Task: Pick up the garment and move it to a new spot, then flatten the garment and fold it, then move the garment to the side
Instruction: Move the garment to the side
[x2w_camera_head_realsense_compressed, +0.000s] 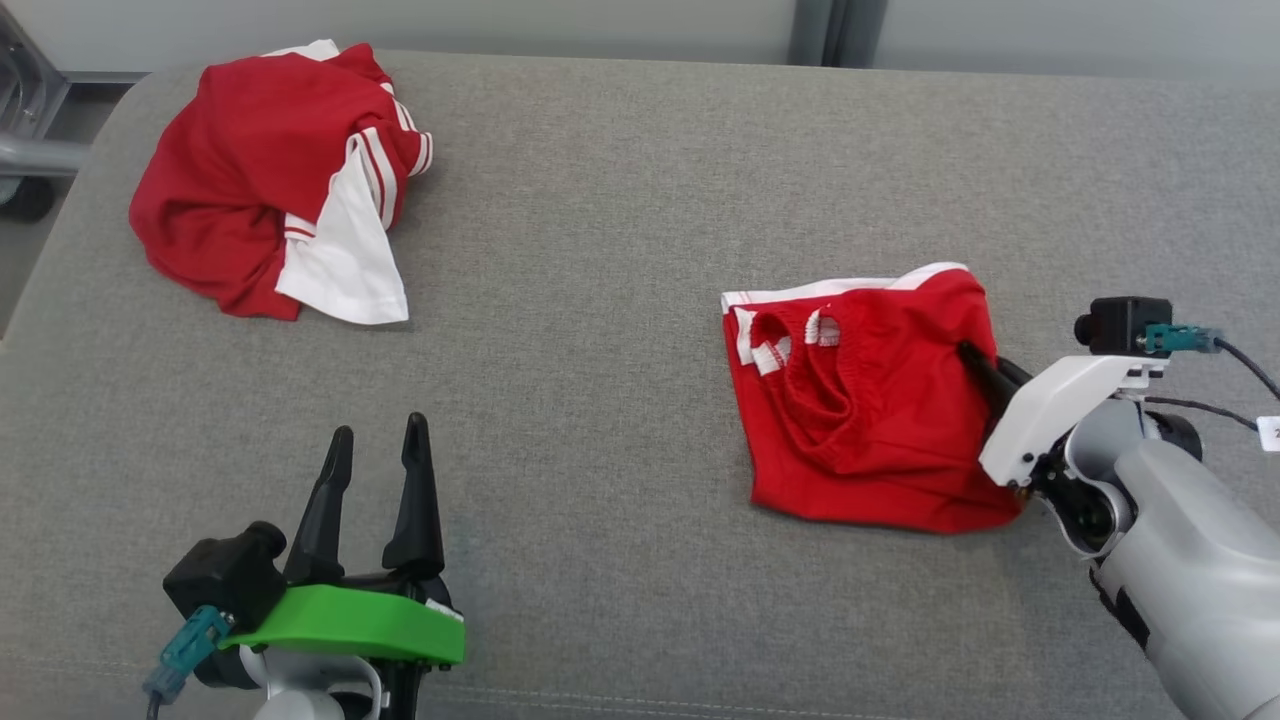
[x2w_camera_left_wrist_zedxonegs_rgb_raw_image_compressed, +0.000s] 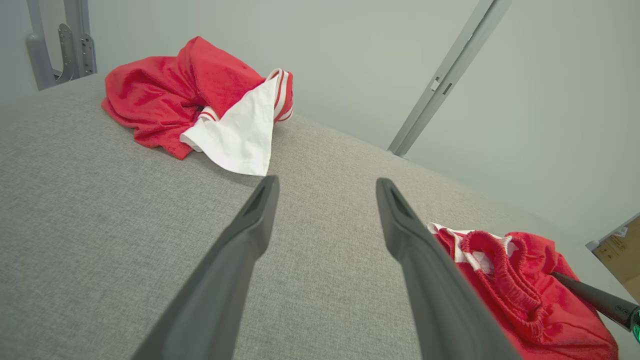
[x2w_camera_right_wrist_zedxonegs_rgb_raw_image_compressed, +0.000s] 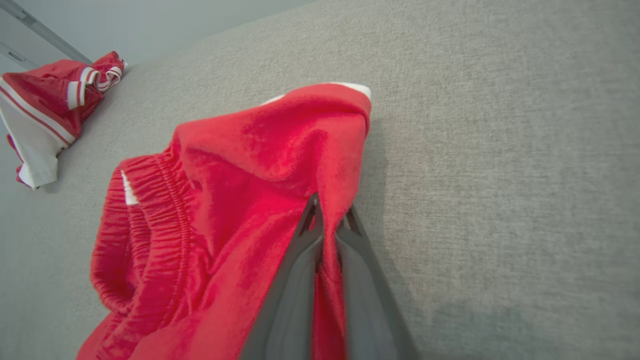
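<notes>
Our right pincer (x2w_camera_right_wrist_zedxonegs_rgb_raw_image_compressed: 327, 215) is clamped on a fold of the red shorts (x2w_camera_head_realsense_compressed: 870, 440) on the grey counter (x2w_camera_head_realsense_compressed: 600, 300), while our left pincer (x2w_camera_head_realsense_compressed: 378, 440) hovers with fingers apart.

Head view from high above, looking steeply down on the grey cushion (x2w_camera_head_realsense_compressed: 620, 200), left wrist view low over the surface, facing the far wall (x2w_camera_left_wrist_zedxonegs_rgb_raw_image_compressed: 350, 50), right wrist view close against the red shorts (x2w_camera_right_wrist_zedxonegs_rgb_raw_image_compressed: 240, 165), crumpled red-and-white garment (x2w_camera_head_realsense_compressed: 270, 180) upper left in all three
</notes>
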